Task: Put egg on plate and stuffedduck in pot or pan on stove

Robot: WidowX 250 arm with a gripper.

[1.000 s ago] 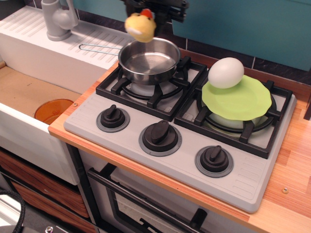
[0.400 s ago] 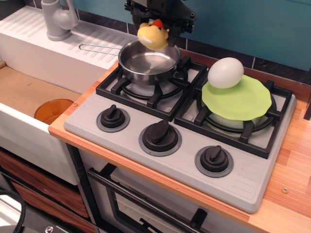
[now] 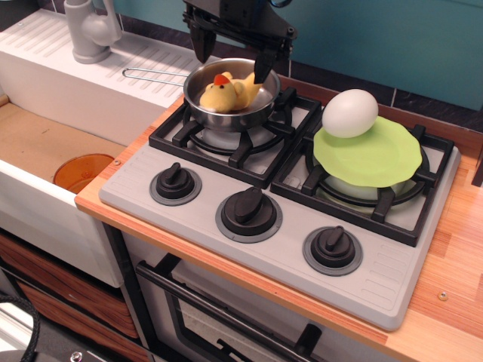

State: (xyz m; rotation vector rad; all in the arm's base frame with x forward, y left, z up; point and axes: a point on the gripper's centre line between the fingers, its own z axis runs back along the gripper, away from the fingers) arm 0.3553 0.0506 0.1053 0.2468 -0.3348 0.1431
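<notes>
**Plush duck in the steel pan, egg on the green plate**

The stuffedduck [image 3: 226,92], soft yellow plush with a small orange-red patch on its upper side, lies inside the pan [image 3: 198,104], a shiny round stainless-steel vessel with low walls and a thin wire handle reaching left over the ridged white drainboard [image 3: 68,56]. The pan sits on the black cast-look grate of the far-left burner of the stove [image 3: 377,283], a matte grey toy cooktop with three round black knobs [image 3: 249,209] along its near edge.

Above the pan hangs the black gripper [image 3: 231,54], its two fingers spread wide apart and released, one over the pan's far-left rim, the other inside its far-right rim. They hold nothing; the duck lies free below and between them.

On the right burner rests the plate [image 3: 385,162], thin, lime green, with a wavy rim. The egg [image 3: 350,112], smooth, white and oval, sits on the plate's far-left part.

To the left, in the sunken sink basin [image 3: 45,143], an orange translucent round bowl [image 3: 83,172] sits near the counter edge, and nothing shows inside it. A grey plastic tap [image 3: 90,29] stands at the far left. The counter [image 3: 453,302] is striped wood grain; the back wall [image 3: 377,38] is teal.
</notes>
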